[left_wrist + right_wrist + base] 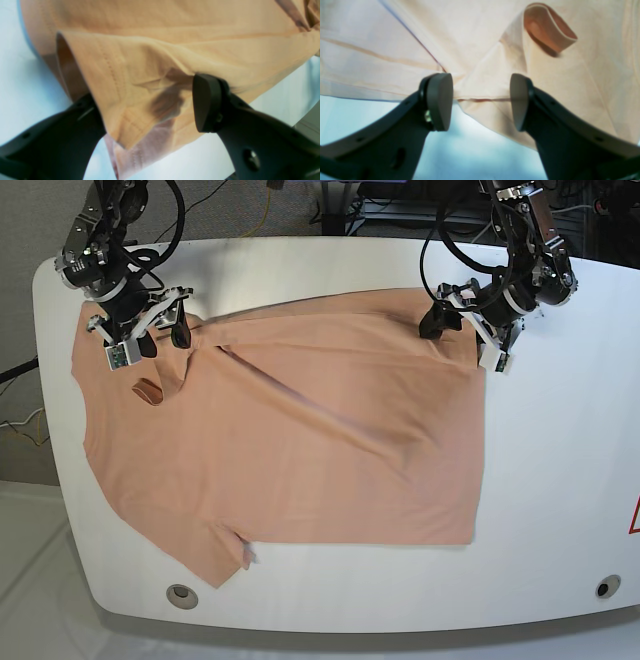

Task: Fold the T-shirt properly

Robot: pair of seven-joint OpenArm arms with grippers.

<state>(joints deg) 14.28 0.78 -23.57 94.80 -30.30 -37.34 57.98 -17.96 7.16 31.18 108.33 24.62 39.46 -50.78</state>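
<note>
Left pincer (pixel 150 105): jaws spread wide, straddling hemmed corner of T-shirt (pixel 175 45); cloth lies between fingers, not clamped. Right pincer (pixel 481 100): jaws parted, set at shirt edge near sleeve seam, nothing gripped. T-shirt spread mostly flat across white tabletop (pixel 560 480), diagonal crease through middle, both pincers at its far edge, 1 per corner

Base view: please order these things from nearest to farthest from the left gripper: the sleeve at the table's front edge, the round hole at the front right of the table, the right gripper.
From the left gripper, at the T-shirt's far right corner:
1. Right gripper, far left.
2. Round hole, front right of the table.
3. Sleeve, front left.
The last two are nearly equal, so their order is uncertain.
</note>
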